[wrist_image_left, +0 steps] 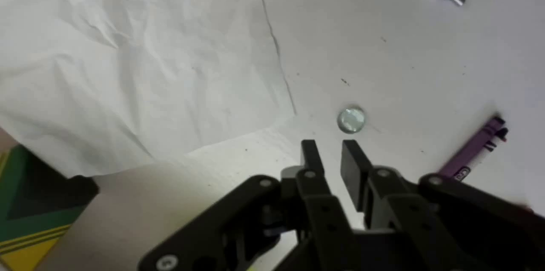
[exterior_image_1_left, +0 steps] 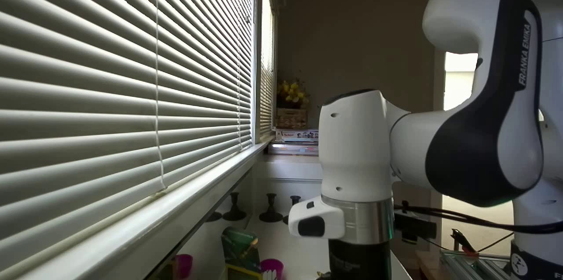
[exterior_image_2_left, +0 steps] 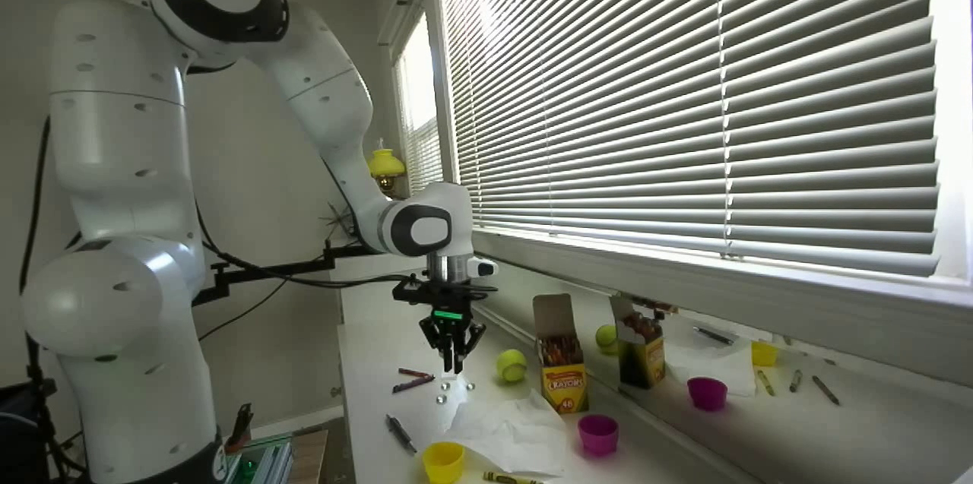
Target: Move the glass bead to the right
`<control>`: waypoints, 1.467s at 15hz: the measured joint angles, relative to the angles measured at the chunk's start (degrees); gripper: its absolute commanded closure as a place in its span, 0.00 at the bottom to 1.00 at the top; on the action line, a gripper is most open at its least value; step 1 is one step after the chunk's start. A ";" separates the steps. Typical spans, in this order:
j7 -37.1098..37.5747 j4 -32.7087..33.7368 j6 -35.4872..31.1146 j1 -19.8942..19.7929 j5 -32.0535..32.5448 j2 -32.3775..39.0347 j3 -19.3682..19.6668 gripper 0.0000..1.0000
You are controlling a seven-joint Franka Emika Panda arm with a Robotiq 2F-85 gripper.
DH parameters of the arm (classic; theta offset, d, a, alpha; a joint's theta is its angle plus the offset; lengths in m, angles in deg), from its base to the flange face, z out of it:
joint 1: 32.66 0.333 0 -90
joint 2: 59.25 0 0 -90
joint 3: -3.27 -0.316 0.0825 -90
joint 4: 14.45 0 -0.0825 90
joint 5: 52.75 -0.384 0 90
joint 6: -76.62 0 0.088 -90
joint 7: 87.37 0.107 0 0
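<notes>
- A long white table [exterior_image_2_left: 372, 351] is running alongside white slatted window blinds [exterior_image_2_left: 669, 134].
- A white jointed robot arm [exterior_image_2_left: 334, 108] is arching over the robot-side edge, its black two-fingered gripper [wrist_image_left: 329, 147] hanging above the table; the fingers [wrist_image_left: 313, 158] are standing slightly apart, holding nothing.
- A crumpled white paper sheet [exterior_image_2_left: 509, 432] is lying between the long edges.
- Three small, round glass beads [exterior_image_2_left: 442, 399] are resting near the sheet, between the same edges; I cannot tell which is the task's.
</notes>
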 measured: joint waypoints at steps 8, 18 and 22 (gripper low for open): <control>-9.80 0.00 3.84 0.73 -9.61 -3.55 2.69 0.26; -8.51 -1.34 1.91 4.07 -9.39 -3.72 1.76 0.00; -4.84 -3.78 -2.40 4.68 -7.13 -3.49 1.35 0.00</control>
